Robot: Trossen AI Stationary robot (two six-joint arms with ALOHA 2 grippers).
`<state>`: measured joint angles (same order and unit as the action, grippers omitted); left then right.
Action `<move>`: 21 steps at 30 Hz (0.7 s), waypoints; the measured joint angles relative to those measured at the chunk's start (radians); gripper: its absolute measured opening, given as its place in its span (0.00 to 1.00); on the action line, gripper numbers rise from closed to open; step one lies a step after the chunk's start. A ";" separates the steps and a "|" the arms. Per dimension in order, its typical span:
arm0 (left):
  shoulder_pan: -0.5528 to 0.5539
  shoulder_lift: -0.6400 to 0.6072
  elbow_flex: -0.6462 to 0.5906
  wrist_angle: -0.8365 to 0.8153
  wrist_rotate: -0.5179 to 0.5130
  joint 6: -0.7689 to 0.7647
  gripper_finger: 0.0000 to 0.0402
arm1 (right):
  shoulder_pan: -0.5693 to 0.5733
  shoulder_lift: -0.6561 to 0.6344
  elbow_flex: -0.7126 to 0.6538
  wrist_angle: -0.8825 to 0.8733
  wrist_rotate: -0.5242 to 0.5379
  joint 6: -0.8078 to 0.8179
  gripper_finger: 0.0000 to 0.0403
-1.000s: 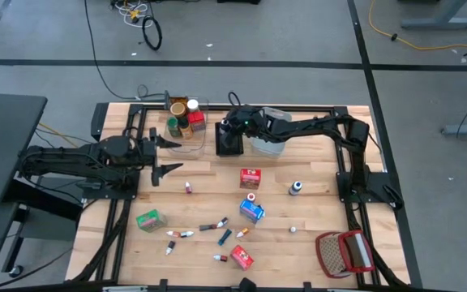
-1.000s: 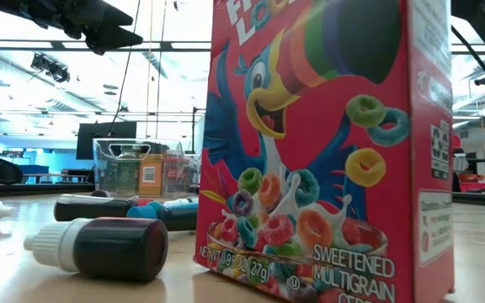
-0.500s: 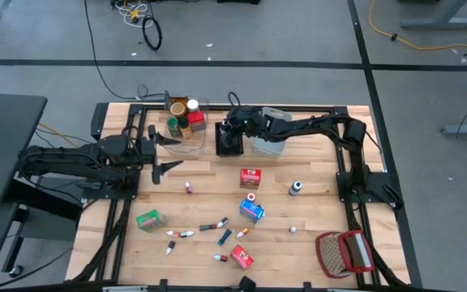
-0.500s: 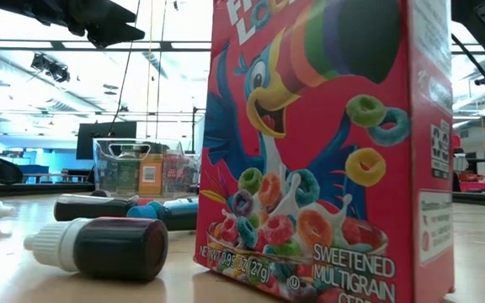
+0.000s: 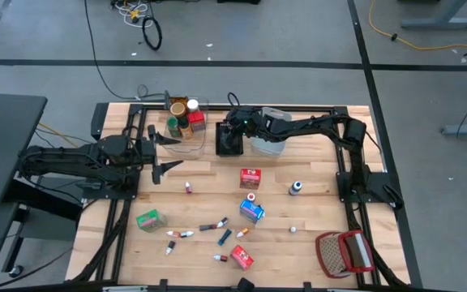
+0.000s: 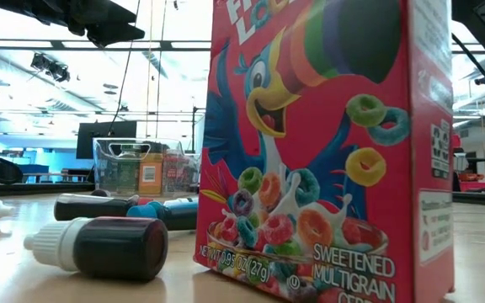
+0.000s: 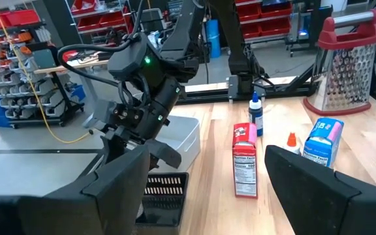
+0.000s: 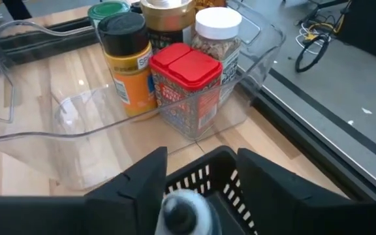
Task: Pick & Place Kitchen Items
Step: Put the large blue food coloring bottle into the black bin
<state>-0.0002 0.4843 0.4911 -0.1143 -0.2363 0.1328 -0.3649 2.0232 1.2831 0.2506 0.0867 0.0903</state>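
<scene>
My right gripper (image 5: pixel 232 130) (image 8: pixel 201 160) hangs open over the black slotted bin (image 5: pixel 229 143) (image 8: pixel 204 177) at the far side. A small dark bottle with a pale cap (image 8: pixel 178 212) sits inside the bin, below and between the fingers. I see no touch. My left gripper (image 5: pixel 169 155) (image 7: pixel 207 156) waits open at the table's left. Loose on the wood lie a red box (image 5: pixel 250 178), a blue carton (image 5: pixel 251 211), a green box (image 5: pixel 147 220), a red cereal box (image 5: pixel 242 258) (image 6: pixel 327 143), a small bottle (image 5: pixel 296 188) and several tiny tubes (image 5: pixel 213 225).
A clear bin (image 5: pixel 186 136) (image 8: pixel 77 124) left of the black one holds jars and a red-lidded container (image 8: pixel 188 85). A grey-blue bin (image 5: pixel 266 146) stands right of the black one. The red-handled box grater (image 5: pixel 345 253) lies at the near right corner. Bare wood shows between the items.
</scene>
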 joint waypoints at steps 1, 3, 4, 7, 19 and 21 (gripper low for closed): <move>0.000 0.000 0.000 0.000 0.000 0.000 0.78 | 0.000 0.000 0.000 0.001 -0.002 0.000 0.51; 0.000 0.000 0.000 0.000 0.000 -0.001 0.78 | 0.001 0.000 0.000 0.000 -0.002 0.002 0.53; 0.000 0.000 0.000 0.000 0.000 -0.001 0.78 | 0.002 0.000 0.000 0.000 -0.001 0.002 0.53; 0.000 0.000 0.000 0.000 0.000 -0.005 0.78 | 0.002 -0.003 0.000 -0.003 0.000 0.002 0.54; 0.000 0.000 -0.001 -0.013 0.001 -0.026 0.78 | 0.049 -0.136 0.000 -0.018 0.006 -0.101 0.55; 0.000 0.000 -0.001 -0.013 0.001 -0.029 0.78 | 0.078 -0.163 0.000 -0.027 0.006 -0.156 0.55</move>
<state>-0.0002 0.4839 0.4904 -0.1277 -0.2352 0.1039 -0.2870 1.8606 1.2831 0.2235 0.0925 -0.0658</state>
